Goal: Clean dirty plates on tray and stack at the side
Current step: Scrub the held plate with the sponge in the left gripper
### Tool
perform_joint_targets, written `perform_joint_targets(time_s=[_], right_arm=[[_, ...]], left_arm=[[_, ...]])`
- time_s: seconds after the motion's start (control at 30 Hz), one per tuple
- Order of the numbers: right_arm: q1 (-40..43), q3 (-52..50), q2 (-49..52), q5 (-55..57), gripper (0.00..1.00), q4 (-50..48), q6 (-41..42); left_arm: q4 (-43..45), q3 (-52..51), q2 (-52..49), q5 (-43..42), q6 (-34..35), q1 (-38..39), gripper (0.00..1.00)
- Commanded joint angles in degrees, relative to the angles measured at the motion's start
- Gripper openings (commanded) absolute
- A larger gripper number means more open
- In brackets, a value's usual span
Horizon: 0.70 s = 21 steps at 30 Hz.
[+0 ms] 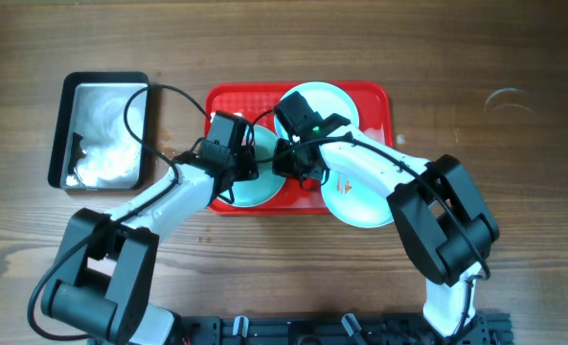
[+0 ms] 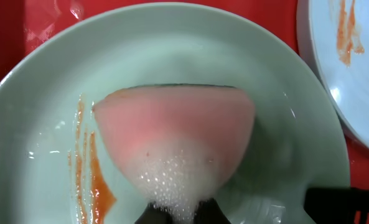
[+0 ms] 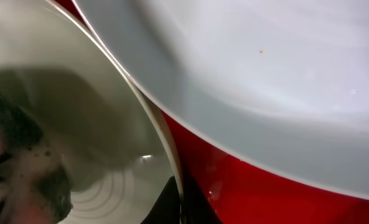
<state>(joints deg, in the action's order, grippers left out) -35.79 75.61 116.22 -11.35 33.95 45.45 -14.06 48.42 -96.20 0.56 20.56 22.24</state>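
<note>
Left wrist view: left gripper [image 2: 175, 214] pinches a soapy sponge [image 2: 175, 143] against the plate [image 2: 41, 124].

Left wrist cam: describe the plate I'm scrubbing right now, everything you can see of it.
The round pale turquoise plate looks like glossy glazed ceramic with a raised rim. It lies flat on the red plastic tray. Orange-brown streaks run down its left side, and the surface looks wet. A pink half-round foamy sponge, held by the left gripper, presses on its centre. A second smeared plate sits close by, at upper right in the wrist view.
</note>
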Motion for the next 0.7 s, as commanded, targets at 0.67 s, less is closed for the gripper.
perform_joint_targets(time_s=[0.67], right_arm=[[-0.1,-0.2,2.6,-0.7,0.04,-0.1,1.0]], left_arm=[[-6.7,2.8,-1.7,33.9,-0.1,0.5,0.04]])
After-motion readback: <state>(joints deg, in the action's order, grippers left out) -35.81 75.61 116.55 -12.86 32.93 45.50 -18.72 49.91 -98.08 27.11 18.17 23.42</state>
